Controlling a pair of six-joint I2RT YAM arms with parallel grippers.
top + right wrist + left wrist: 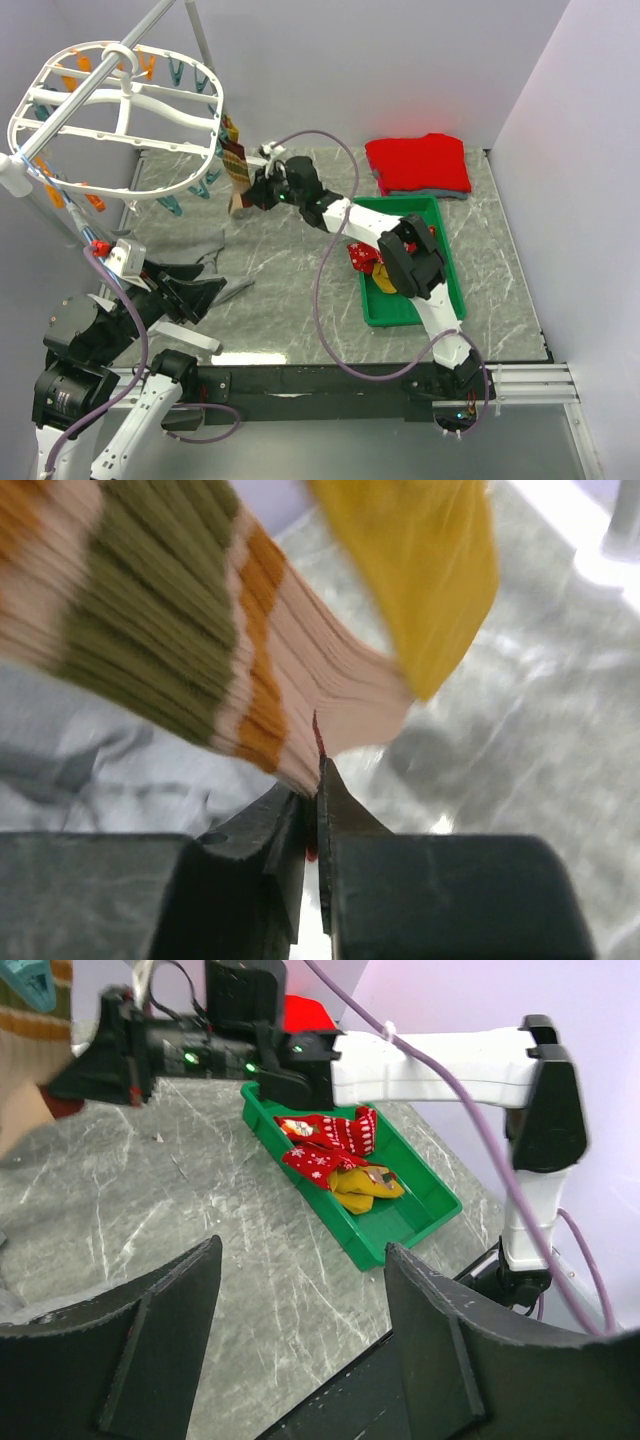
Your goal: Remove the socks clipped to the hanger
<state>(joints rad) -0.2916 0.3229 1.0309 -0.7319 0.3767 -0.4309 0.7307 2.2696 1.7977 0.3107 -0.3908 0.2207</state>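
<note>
The white oval hanger [215,95] hangs at the upper left, with orange and teal clips round its rim. A tan sock with olive and orange stripes [238,178] [200,630] dangles from its right side, a mustard-yellow sock [420,570] close beside it. My right gripper [254,190] [315,780] is shut on the striped sock's lower edge. My left gripper [205,292] [300,1250] stands open and empty high over the table, near left. Red patterned socks [362,257] [325,1145] and a yellow one [365,1188] lie in the green tray [445,285] [420,1222].
A folded red garment [418,163] lies at the back right. A grey cloth [195,250] rests on the marble table below the hanger. The right arm [430,1060] stretches across the middle, over the tray. Walls close in behind and at the right.
</note>
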